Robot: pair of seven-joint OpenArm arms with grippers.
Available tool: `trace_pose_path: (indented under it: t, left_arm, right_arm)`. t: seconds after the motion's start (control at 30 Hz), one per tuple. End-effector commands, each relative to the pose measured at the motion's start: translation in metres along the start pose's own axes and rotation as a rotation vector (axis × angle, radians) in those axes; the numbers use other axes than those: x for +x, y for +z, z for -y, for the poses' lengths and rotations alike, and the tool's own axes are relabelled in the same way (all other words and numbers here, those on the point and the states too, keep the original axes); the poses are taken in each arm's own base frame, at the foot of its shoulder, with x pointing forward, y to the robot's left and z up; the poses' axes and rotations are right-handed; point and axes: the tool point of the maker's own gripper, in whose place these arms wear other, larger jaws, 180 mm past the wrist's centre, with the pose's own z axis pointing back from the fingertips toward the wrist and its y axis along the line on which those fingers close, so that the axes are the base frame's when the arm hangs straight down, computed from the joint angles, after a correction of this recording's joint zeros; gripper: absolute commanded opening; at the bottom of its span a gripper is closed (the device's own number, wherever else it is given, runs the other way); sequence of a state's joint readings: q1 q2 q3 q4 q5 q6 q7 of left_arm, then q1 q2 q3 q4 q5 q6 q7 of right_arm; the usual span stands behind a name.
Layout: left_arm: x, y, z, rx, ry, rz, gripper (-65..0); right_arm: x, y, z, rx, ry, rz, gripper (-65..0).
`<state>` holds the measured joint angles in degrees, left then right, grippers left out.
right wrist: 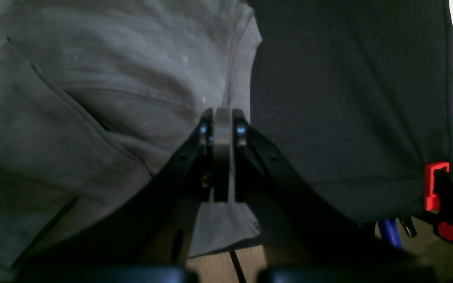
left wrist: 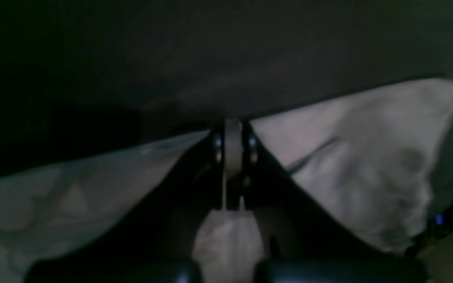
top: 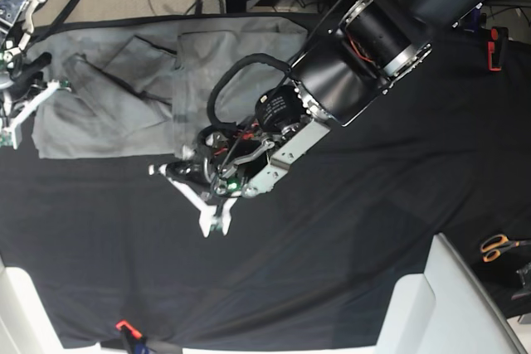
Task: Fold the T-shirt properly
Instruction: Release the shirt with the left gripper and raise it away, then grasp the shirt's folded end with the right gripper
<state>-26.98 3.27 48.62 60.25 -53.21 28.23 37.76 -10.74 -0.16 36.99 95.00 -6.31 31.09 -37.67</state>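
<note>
The T-shirt (top: 124, 97) lay partly folded on the black table cloth (top: 332, 246), far-left in the base view. The left gripper (left wrist: 232, 145) was closed and empty; the right gripper (right wrist: 222, 129) was closed and empty too.
</note>
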Motion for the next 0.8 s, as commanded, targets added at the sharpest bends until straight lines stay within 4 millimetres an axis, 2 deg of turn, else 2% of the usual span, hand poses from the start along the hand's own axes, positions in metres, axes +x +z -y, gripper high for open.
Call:
trace_pose_path:
  t: [0.0, 0.03, 0.07, 0.1, 0.2, 0.23, 0.3, 0.47, 0.6, 0.7, 0.77]
  left_arm:
    - [0.03, 0.014, 0.019, -0.06, -0.009, 0.076, -65.0]
    - [0.04, 0.024, 0.018, -0.08, 0.004, 0.108, -65.0]
    - [0.043, 0.033, 0.018, -0.106, 0.02, 0.133, -65.0]
    - [0.041, 0.041, 0.009, -0.115, 0.044, 0.146, -65.0]
    - [0.042, 0.069, -0.031, -0.112, 0.13, 0.189, -65.0]
    - [0.038, 0.078, -0.052, -0.092, 0.161, 0.199, -65.0]
    - [0.029, 0.094, -0.093, -0.037, 0.199, 0.219, -65.0]
    - [-0.02, 0.136, -0.203, 0.186, 0.219, 0.204, -65.0]
    - [-0.06, 0.17, -0.274, 0.413, 0.173, 0.198, -65.0]
    - [-0.081, 0.187, -0.303, 0.516, 0.168, 0.195, -65.0]
    - [-0.09, 0.188, -0.304, 0.494, 0.154, 0.187, -65.0]
  right_arm:
    - [0.012, 0.006, 0.005, -0.014, 0.019, 0.042, -64.2]
    - [0.007, 0.009, 0.004, -0.014, 0.024, 0.036, -64.2]
    - [0.007, 0.015, 0.005, -0.021, 0.034, 0.042, -64.2]
    - [0.007, 0.019, -0.003, -0.007, 0.055, 0.048, -64.2]
    - [-0.003, 0.031, -0.029, 0.073, 0.149, 0.014, -63.8]
    - [-0.009, 0.033, -0.037, 0.105, 0.186, -0.021, -63.8]
    - [-0.023, 0.035, -0.04, 0.109, 0.181, -0.103, -63.8]
    - [-0.038, 0.036, -0.05, 0.126, 0.17, -0.206, -63.5]
    - [-0.033, 0.031, -0.086, 0.213, 0.252, -0.205, -63.3]
    - [-0.035, 0.024, -0.115, 0.291, 0.321, -0.213, -63.3]
    - [-0.027, 0.023, -0.129, 0.322, 0.384, -0.197, -63.3]
